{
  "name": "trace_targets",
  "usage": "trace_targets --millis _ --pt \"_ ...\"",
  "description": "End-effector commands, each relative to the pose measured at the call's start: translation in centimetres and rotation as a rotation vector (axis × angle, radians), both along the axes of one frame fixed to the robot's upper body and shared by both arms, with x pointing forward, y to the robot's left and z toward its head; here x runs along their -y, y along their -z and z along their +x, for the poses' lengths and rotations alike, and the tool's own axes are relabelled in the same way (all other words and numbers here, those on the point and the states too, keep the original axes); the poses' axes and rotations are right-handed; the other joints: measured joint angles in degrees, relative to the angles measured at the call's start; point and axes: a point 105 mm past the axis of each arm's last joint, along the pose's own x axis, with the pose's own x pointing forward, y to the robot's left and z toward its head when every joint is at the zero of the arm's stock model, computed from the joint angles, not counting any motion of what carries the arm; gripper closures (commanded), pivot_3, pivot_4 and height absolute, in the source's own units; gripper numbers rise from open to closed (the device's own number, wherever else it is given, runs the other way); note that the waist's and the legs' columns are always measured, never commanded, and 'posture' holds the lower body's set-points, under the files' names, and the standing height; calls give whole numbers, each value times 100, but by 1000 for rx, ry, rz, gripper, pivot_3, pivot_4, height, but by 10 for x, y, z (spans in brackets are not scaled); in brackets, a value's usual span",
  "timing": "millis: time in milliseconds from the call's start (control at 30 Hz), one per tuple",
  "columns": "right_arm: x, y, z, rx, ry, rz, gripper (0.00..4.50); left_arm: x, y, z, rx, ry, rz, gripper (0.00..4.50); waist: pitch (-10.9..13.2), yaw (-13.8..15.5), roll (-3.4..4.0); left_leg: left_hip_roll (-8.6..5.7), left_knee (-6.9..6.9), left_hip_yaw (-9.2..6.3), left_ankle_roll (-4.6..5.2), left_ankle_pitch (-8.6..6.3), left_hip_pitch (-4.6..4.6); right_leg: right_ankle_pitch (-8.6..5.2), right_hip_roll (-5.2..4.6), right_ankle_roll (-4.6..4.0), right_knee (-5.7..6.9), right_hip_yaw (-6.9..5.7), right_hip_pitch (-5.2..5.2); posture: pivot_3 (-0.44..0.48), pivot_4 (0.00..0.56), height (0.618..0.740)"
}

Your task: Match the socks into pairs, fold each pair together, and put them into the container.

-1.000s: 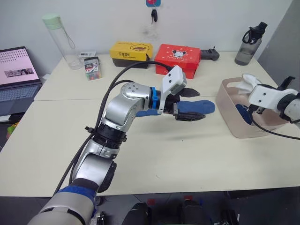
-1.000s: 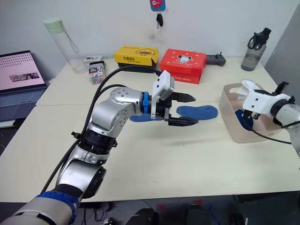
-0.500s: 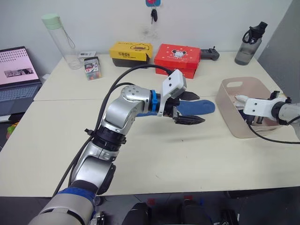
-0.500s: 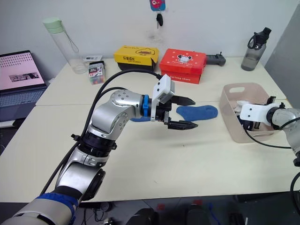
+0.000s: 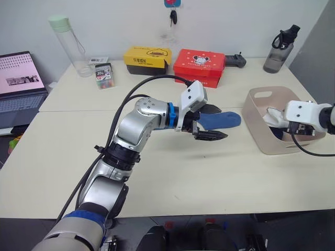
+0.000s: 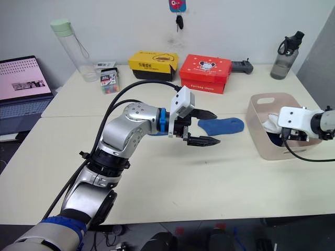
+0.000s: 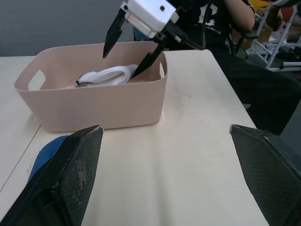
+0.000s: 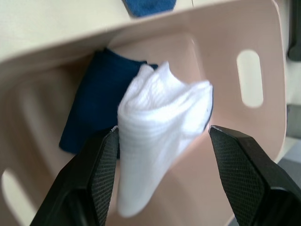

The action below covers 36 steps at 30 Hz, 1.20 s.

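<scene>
The left arm [image 5: 137, 125] was brushed silver with a blue ring behind the jaws, black cables alongside, a white camera block [image 5: 192, 97], and textured black fingers [image 7: 70, 174].

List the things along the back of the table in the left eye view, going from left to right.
Laptop → clear bottle with green lid → small card box → yellow box → red box → black controller → grey bottle.

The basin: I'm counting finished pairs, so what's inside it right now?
In the basin lie a folded white sock bundle and, beneath it, dark navy fabric. How many socks each holds can't be told; the white bundle covers part of the navy.
</scene>
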Motion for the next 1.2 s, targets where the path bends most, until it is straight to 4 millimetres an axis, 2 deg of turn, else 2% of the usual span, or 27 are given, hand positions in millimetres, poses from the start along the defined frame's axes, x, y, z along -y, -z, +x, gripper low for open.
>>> trace_targets --millis 33,167,233,300,367,533,600,667,767,833,933,1067,1200 --pt "-3 -32 -17 101 29 99 1238 -11 -11 -1 50 -13 -24 0 0 9 0 0 0 -1 0 0 -1 0 -1 0 1 0 0 0 150 726" --pt "-14 -48 -42 138 71 262 1238 -39 -13 4 27 -79 -32 0 -1 -5 5 2 -1 -1 0 0 0 0 -1 0 6 2 -1 0 150 726" --pt "-35 -58 -51 192 57 414 1238 -69 -12 10 37 -160 -33 0 -1 -30 5 3 0 0 0 0 4 0 -1 0 12 4 -1 0 150 726" --pt "-67 -59 -53 245 -6 536 1238 -107 -1 9 29 -239 1 0 -2 -77 5 11 -4 -2 0 0 12 1 5 -1 14 5 1 0 150 726" --pt "-87 -57 -56 259 -39 600 1238 -126 7 4 37 -264 47 0 -1 -81 7 18 -13 -6 -2 -1 28 0 12 -3 18 13 5 0 150 726" --pt "-143 -15 -67 165 -111 724 1238 -173 22 -4 13 -428 68 0 0 111 -1 -3 -2 -34 -1 -1 8 0 -3 -3 -1 -3 7 0 150 726" --pt "-163 8 -74 123 -131 733 1238 -194 39 -11 -17 -522 78 0 -2 141 2 -6 -4 -36 -1 -2 5 3 -4 -1 -12 -4 7 0 150 726" --pt "-176 17 -82 94 -138 805 1238 -206 49 -18 -40 -583 72 0 0 137 3 -5 -9 -35 -1 -2 5 3 -5 0 -20 -2 7 0 150 726" --pt "-187 21 -88 51 -165 841 681 -212 51 -23 -62 -634 36 0 1 149 2 -5 -8 -37 -1 -2 5 11 -4 -5 -19 -6 7 0 150 726" --pt "-190 20 -89 43 -175 847 33 -213 52 -25 -55 -643 36 0 -1 149 0 -1 -6 -39 -1 -1 11 20 -2 -6 -23 -8 13 0 150 726" --pt "-195 16 -85 33 -196 860 33 -204 50 -17 -19 -642 26 0 -1 137 2 -1 -7 -35 -1 -2 16 20 -1 -7 -23 -7 15 0 150 726" --pt "-200 15 -83 5 -213 861 33 -180 59 2 61 -592 84 0 -3 148 -2 -1 -7 -37 -1 -1 14 20 0 -6 -26 -11 17 0 150 726" --pt "-202 17 -88 -33 -224 851 33 -148 66 31 128 -576 81 0 -3 157 -4 -1 -7 -32 0 -1 12 20 0 -6 -26 -11 14 0 150 726"
